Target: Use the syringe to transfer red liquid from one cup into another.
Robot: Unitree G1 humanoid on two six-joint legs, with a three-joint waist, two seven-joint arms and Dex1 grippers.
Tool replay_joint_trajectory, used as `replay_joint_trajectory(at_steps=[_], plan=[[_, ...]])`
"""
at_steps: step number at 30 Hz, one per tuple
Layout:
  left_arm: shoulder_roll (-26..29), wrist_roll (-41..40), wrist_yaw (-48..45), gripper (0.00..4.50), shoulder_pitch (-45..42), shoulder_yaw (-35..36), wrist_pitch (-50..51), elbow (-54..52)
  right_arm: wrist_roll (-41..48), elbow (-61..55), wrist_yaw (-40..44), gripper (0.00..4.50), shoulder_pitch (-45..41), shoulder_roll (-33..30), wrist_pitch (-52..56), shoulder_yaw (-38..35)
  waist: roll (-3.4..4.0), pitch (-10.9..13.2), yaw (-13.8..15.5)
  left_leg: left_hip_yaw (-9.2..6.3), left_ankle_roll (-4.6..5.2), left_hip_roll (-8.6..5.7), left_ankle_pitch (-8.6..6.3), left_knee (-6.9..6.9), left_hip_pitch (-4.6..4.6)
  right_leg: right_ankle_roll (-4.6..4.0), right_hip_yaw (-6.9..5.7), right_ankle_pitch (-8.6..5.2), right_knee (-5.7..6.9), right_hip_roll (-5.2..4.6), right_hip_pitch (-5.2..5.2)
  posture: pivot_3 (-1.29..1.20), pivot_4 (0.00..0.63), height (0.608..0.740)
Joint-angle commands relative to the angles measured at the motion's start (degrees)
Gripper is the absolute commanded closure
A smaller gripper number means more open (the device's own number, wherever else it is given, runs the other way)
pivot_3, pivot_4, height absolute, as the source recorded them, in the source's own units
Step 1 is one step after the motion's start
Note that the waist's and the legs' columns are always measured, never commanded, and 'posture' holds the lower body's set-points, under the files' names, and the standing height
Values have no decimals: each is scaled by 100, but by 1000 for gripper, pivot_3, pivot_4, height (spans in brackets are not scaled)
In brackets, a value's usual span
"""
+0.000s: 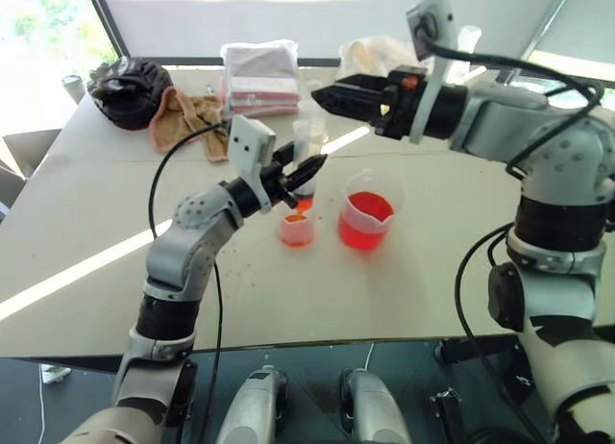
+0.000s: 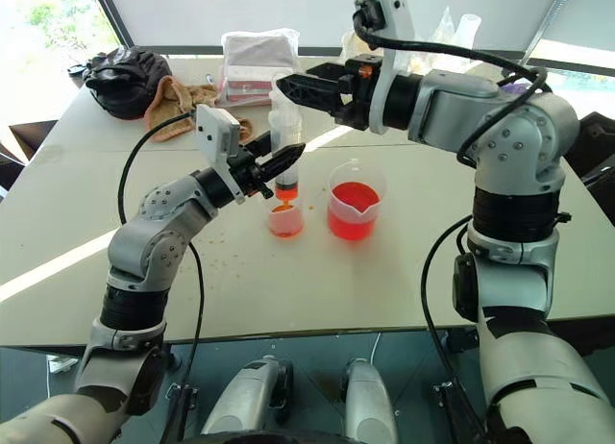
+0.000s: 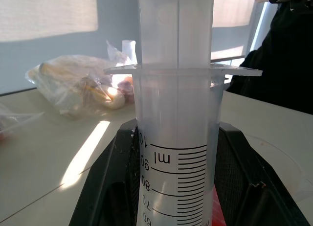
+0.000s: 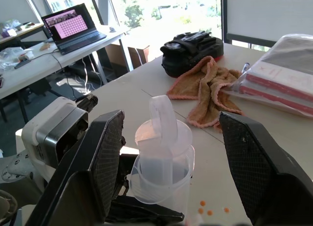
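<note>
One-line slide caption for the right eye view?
Left end effector holds syringe upright over small cup; right end effector approaches plunger.

Office: desks, laptop [image 4: 73, 26], windows

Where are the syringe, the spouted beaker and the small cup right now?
syringe [image 2: 284, 136]: right eye view, on its clear barrel.
spouted beaker [image 2: 352, 213]: right eye view, on its front wall over the red liquid.
small cup [image 2: 285, 220]: right eye view, on its pink-tinted side wall.

- One syringe [image 2: 284, 136]
- Two clear cups: one spouted beaker [image 2: 354, 211], one small cup [image 2: 285, 218]
- Two grippers: left gripper [image 2: 284, 160], right gripper [image 2: 288, 86]
- One black bag [image 2: 127, 79]
- One laptop [image 4: 73, 28]
</note>
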Motion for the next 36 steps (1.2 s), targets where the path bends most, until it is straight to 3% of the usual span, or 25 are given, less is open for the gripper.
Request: replay_joint_trajectory(at_steps=[1, 5, 6, 9, 12, 13, 36], plan=[[3, -9, 23, 3009, 2, -10, -76, -286, -97, -4, 151, 1324, -234, 98, -109, 12, 0, 0, 1, 0, 0, 0, 0, 0, 0, 1, 0, 0, 0, 0, 0, 0, 150, 740], [20, -16, 37, 3009, 33, -8, -53, -341, -234, 98, 251, 1324, -274, 235, -135, 99, 1, 0, 4, 0, 0, 0, 0, -1, 0, 3, 0, 2, 0, 2, -1, 0, 150, 740], [24, -16, 40, 3009, 33, -8, -49, -348, -273, 126, 271, 1554, -282, 266, -143, 113, 1, 0, 5, 0, 0, 0, 0, 0, 0, 3, -1, 2, 0, 2, -1, 0, 150, 740], [37, -17, 44, 3009, 32, -6, -37, -362, -394, 209, 370, 2580, -299, 359, -192, 173, 1, 1, 4, 0, 0, -1, 0, -1, 0, 4, 0, 2, 0, 2, 0, 0, 150, 740], [46, -8, 58, 3009, 38, -4, -30, -378, -513, 367, 449, 4199, -340, 464, -260, 211, 2, 1, 1, 0, -1, -1, 0, -1, 0, 4, -1, 2, 0, 4, -2, 0, 150, 740], [48, -10, 64, 3009, 37, -2, -22, -385, -542, 391, 473, 4490, -352, 485, -265, 214, 2, 1, 1, 0, -1, -1, 0, -1, 0, 5, -1, 3, 0, 4, -2, 0, 150, 740], [133, 2, 200, 3009, -30, 113, 24, -392, -779, -137, 1669, 4490, -113, 257, 408, 1095, 3, 2, -3, 0, -2, -1, -1, -4, -1, -4, 0, -2, 0, -4, -6, 0, 150, 740]])
